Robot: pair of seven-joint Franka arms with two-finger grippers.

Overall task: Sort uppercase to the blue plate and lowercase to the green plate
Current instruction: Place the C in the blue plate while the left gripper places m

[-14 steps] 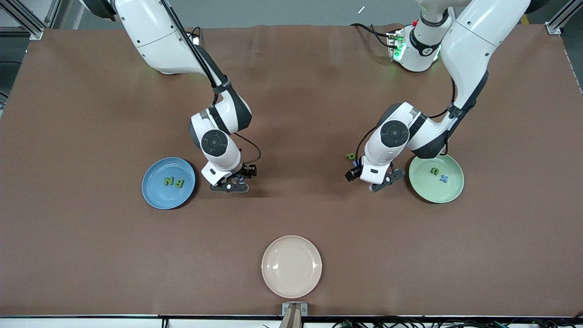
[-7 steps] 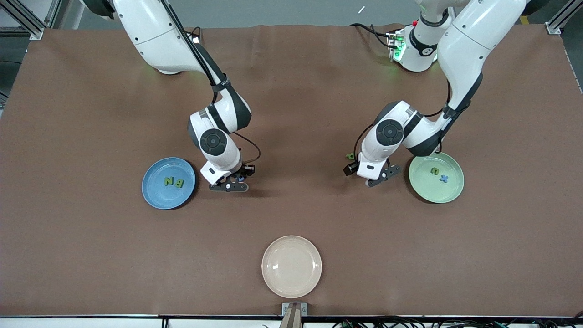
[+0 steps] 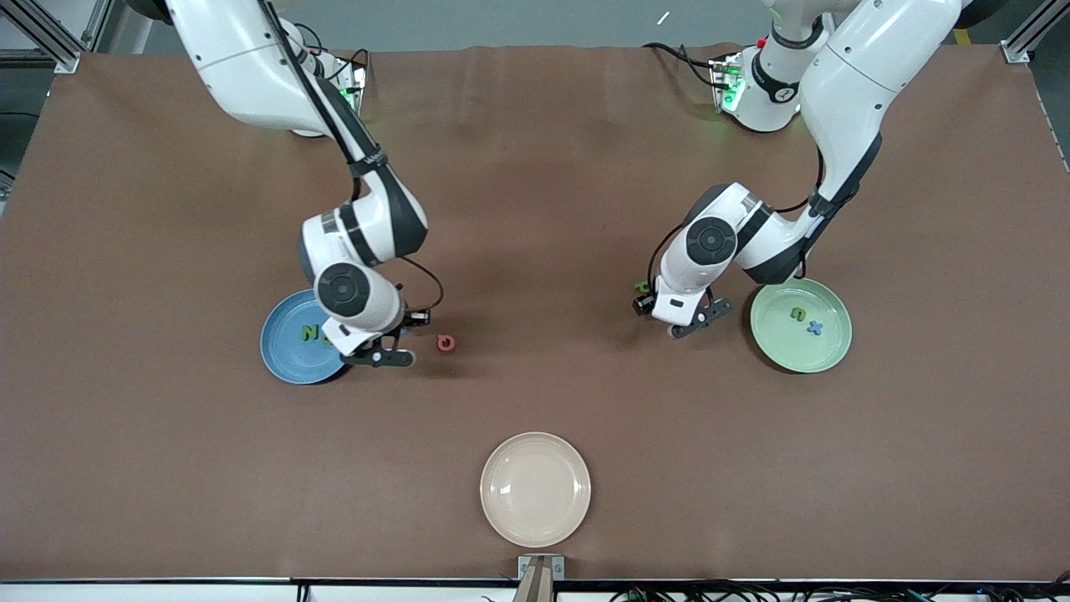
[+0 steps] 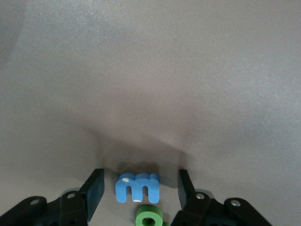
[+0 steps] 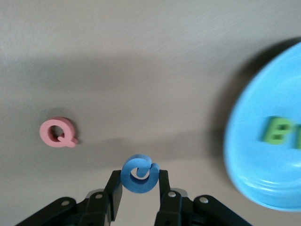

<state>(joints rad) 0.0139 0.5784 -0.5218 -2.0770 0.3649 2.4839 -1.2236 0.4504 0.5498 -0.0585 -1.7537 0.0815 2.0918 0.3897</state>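
Now blue G (image 5: 139, 174) pinched, blue m (image 4: 137, 187) between fingers (image 4: 94, 190)

Brown table (image 3: 535, 209) carried three plates: blue plate (image 3: 284, 355) toward right arm's end, green plate (image 3: 815, 355) toward left arm's end, cream plate (image 3: 535, 489) nearest front camera. Pink Q (image 3: 446, 343) lay beside blue plate; blue m (image 4: 138, 187) and green p (image 4: 149, 218) lay touching near green plate.

3 plates (image 3: 535, 535), 8 foam letters (image 3: 446, 343), 2 arms (image 3: 853, 84).
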